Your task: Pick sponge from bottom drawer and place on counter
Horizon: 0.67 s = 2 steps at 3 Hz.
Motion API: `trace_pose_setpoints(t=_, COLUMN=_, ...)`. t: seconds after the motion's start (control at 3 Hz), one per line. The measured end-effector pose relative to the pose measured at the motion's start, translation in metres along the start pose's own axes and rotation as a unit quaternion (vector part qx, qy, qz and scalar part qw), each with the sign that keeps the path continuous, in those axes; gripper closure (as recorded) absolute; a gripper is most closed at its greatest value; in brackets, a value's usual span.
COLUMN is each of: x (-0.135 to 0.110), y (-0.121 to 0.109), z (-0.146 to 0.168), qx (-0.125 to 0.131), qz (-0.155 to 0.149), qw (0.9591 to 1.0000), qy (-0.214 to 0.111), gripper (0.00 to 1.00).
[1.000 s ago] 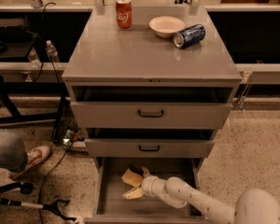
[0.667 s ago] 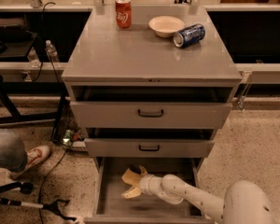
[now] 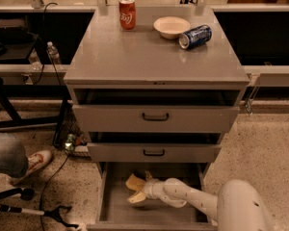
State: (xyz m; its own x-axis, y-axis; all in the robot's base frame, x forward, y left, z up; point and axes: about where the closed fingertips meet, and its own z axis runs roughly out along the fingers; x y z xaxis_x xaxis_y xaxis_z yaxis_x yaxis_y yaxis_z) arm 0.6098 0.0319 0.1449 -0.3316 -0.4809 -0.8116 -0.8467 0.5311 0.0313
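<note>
The bottom drawer (image 3: 116,211) is pulled open at the foot of the grey cabinet. The pale yellow sponge (image 3: 134,182) lies bent inside it, near the back middle. My white arm reaches in from the lower right, and my gripper (image 3: 142,190) is at the sponge, right against it. The sponge lies between the gripper's open fingers. The counter (image 3: 149,52) is the flat grey top of the cabinet.
On the counter stand a red can (image 3: 127,13), a cream-white bowl (image 3: 171,27) and a blue can (image 3: 195,36) lying on its side. The two upper drawers (image 3: 155,117) are slightly open. A person's foot (image 3: 32,161) and cables lie on the floor to the left.
My arm has drawn in slightly and the gripper has shifted a little left, staying at the sponge. The sponge sits in about the same place.
</note>
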Motion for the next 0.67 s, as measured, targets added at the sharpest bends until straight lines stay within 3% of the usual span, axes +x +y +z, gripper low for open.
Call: trace_pose_setpoints(t=0.67, x=0.0165, y=-0.004, z=0.0177, qx=-0.008, qz=0.008, qw=0.9998, qy=0.017, gripper=0.46)
